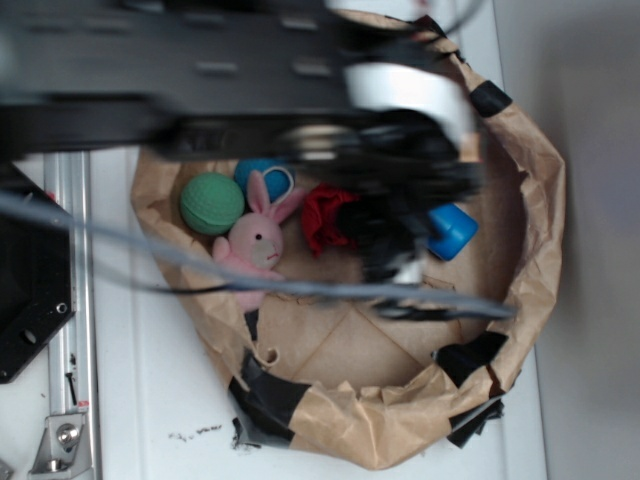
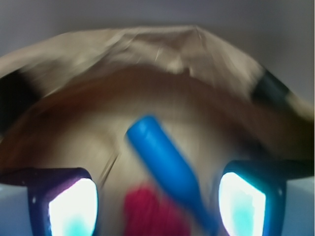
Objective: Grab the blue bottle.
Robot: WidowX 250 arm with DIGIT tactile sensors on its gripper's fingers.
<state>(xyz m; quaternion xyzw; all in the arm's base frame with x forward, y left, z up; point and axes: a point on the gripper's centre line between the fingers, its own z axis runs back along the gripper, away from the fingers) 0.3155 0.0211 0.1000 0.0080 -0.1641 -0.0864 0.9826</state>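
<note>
A: The gripper hangs spread over the blue bottle, which lies slantwise in the paper bag

B: It could snag the red cloth touching the neck

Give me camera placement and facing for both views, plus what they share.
Exterior: overhead, looking straight down into the paper bag; the blurred arm crosses the top and hides most of the bottle.
Wrist: on the gripper, looking forward and down into the bag; both fingers frame the bottom corners, spread apart.
Shared: bottle, red cloth, bag wall.
</note>
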